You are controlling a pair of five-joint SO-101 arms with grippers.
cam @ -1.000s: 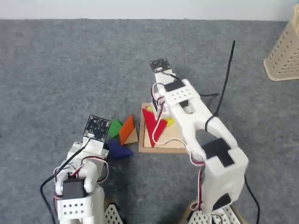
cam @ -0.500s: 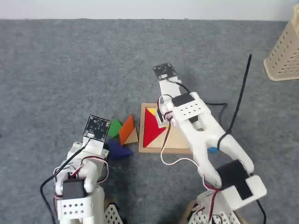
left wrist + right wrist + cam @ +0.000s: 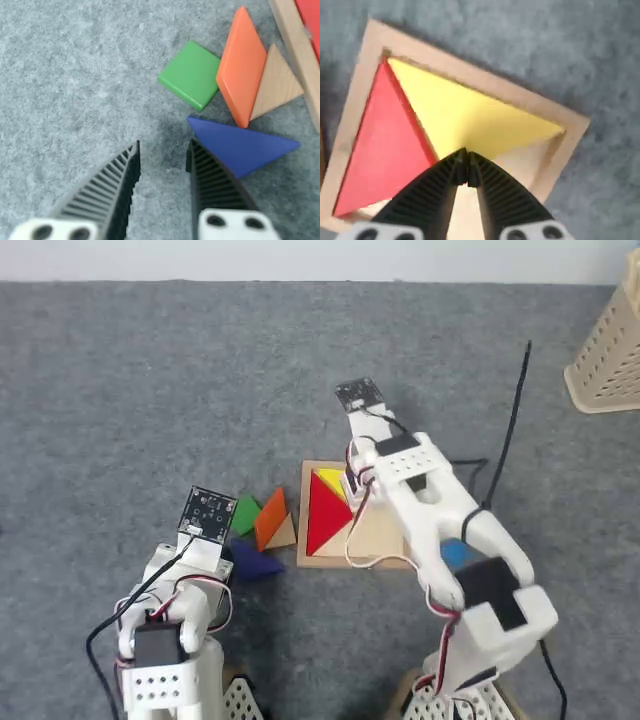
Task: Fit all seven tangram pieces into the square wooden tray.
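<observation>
r fingers (image 3: 445,187) closed over tray (image 3: 485,86); red pc (image 3: 375,150), yellow pc (image 3: 465,120) inside.

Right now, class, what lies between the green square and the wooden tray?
The orange parallelogram and a pale wooden triangle, side by side, as the left wrist view shows.

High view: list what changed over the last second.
The red triangle, tilted up a second ago, now lies flat in the tray beside the yellow triangle. The right gripper, shut, shifted rightward above it. The left gripper and the green square stayed put.
</observation>
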